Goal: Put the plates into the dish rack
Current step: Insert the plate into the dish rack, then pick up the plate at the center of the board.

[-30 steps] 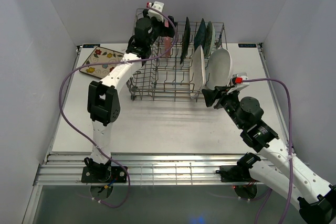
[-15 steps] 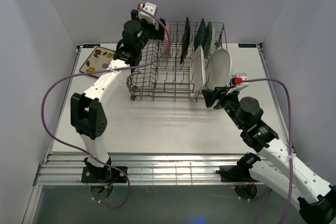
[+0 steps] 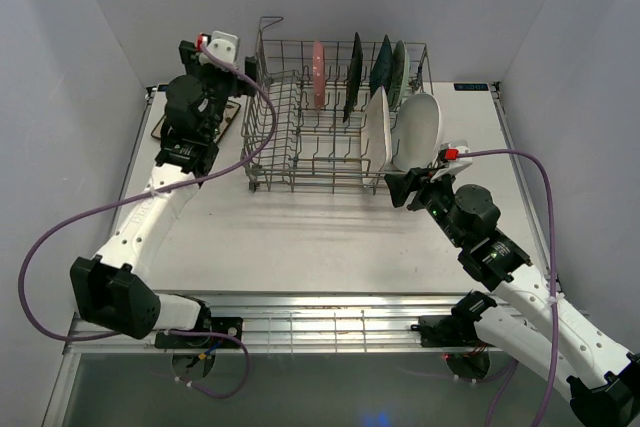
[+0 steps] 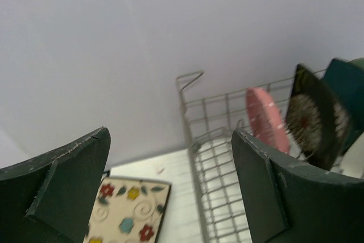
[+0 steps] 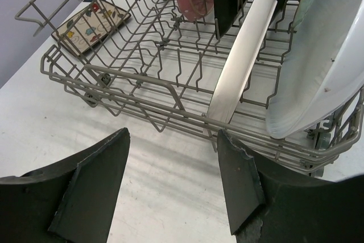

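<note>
Six plates (image 3: 420,127) stand in the dish rack (image 3: 310,169); one floral plate (image 4: 128,211) lies flat on the tabletop (image 3: 300,237) left of it; left tool (image 4: 170,140) and right tool (image 5: 173,135) both gape empty

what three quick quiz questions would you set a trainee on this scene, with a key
1. True or false: the pink plate stands in the dish rack.
2. Which plate lies on the table outside the rack? A teal square, B cream floral square, C white oval.
3. Fill in: the left gripper is ____, holding nothing.
Key: 1 true; 2 B; 3 open.
</note>
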Motion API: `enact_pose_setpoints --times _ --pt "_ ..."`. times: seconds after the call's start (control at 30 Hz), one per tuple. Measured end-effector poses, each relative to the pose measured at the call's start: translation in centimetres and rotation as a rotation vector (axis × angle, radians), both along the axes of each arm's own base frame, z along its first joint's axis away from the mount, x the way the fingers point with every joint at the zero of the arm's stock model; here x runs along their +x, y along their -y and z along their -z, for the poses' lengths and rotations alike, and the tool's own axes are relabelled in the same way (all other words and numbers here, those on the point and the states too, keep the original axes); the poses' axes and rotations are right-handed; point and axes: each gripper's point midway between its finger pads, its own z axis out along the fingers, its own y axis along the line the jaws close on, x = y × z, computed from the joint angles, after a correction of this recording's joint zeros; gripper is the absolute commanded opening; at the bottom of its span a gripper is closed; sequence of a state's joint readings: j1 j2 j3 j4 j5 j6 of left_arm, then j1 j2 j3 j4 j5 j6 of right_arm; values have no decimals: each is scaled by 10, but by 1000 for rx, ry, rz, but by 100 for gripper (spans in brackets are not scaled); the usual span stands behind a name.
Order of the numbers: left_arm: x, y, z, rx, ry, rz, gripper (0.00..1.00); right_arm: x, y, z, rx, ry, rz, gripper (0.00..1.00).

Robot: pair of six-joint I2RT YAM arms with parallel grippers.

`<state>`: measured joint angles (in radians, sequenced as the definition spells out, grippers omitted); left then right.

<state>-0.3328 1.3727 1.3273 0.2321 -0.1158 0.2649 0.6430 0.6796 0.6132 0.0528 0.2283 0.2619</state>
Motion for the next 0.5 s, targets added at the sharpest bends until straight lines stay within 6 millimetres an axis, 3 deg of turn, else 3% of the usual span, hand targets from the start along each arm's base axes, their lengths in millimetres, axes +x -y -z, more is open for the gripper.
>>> enact_pose_setpoints --times 0.23,0.5 --pt "-22 -86 34 -37 -54 -152 98 -2 -4 1 0 -3 -22 69" --pt "-58 -122 56 -100 -62 -196 98 -2 -10 8 -9 -24 -53 69"
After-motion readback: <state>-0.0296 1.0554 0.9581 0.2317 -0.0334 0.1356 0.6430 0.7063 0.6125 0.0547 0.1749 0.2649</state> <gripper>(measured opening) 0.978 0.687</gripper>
